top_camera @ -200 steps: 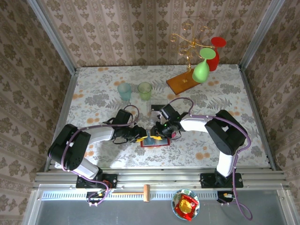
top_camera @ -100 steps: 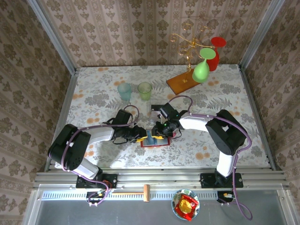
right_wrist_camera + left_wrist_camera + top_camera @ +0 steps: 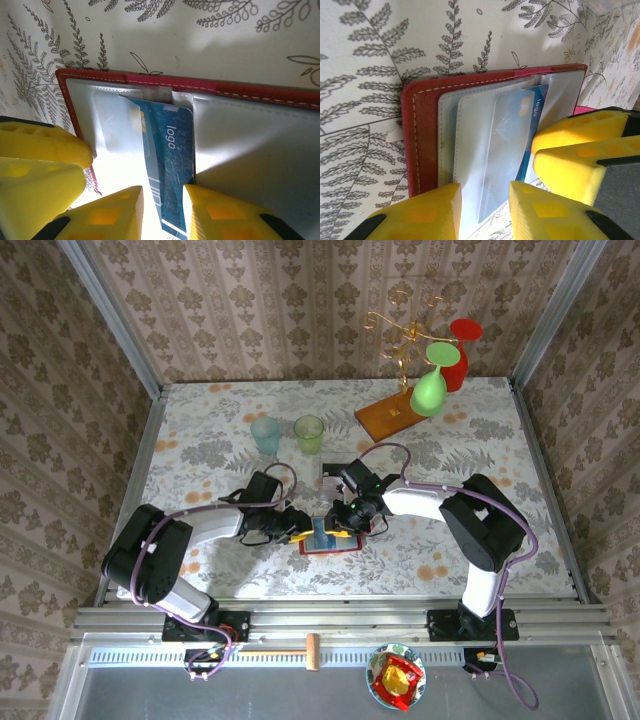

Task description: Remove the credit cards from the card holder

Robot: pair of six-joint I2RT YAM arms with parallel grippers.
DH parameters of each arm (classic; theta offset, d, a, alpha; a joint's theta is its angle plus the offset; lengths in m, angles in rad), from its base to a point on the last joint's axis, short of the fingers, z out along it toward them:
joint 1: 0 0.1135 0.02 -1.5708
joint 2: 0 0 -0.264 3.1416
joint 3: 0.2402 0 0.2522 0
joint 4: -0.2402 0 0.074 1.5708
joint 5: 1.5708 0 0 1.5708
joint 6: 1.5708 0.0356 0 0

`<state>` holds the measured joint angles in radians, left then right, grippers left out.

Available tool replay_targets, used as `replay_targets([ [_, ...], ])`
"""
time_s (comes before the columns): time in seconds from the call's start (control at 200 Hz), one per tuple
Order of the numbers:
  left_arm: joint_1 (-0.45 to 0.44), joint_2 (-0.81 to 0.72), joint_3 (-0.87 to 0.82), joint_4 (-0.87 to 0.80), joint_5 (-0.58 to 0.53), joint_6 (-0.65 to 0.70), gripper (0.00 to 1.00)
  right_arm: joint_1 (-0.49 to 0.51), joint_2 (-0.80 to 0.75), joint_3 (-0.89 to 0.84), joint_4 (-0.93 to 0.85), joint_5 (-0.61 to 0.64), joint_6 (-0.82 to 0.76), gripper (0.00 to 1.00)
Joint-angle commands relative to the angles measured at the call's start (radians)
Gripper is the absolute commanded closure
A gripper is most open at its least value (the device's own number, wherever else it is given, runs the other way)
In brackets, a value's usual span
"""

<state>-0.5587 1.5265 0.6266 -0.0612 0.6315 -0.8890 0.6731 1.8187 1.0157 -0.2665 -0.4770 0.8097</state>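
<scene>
The red card holder (image 3: 329,546) lies open and flat on the flowery table (image 3: 200,440), in the low middle of the top view. My two claws meet over it. My left claw (image 3: 302,531) comes in from the left and my right claw (image 3: 342,524) from the right.

In my left wrist view the card holder (image 3: 422,125) fills the middle of the frame, with its red edge on the left. A clear sleeve (image 3: 485,135) runs down between my yellow tips. My left claw (image 3: 482,197) is spread part way, one tip on each side of that sleeve, with a gap between them. My right claw's yellow fingers (image 3: 570,150) sit on the right side of this frame, just beside the blue card (image 3: 536,107).

In my right wrist view the blue card (image 3: 170,150) sticks part way out of its pocket, with its low end between my tips. The tips of my right claw (image 3: 162,200) stand a little apart. I cannot tell if they are squeezing the card or only sitting beside it. The holder's red edge (image 3: 250,90) runs across the top of this frame.
</scene>
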Motion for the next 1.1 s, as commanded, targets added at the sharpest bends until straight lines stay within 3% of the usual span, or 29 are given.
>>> replay_targets([
  [0.0,0.01,-0.019,0.042,-0.072,0.005,0.044,0.68,0.006,-0.033,0.017,-0.032,0.027,-0.005,0.7],
  [0.295,-0.007,-0.018,0.094,-0.097,0.034,0.044,0.73,-0.007,-0.08,-0.017,0.014,0.019,0.009,0.7],
  [0.71,-0.037,0.05,0.086,-0.072,0.019,0.026,0.94,-0.036,-0.081,-0.072,0.079,-0.022,0.031,0.7],
  [1.095,-0.039,0.089,0.07,-0.084,0.019,0.041,0.99,-0.041,-0.064,-0.084,0.1,-0.038,0.032,0.7],
])
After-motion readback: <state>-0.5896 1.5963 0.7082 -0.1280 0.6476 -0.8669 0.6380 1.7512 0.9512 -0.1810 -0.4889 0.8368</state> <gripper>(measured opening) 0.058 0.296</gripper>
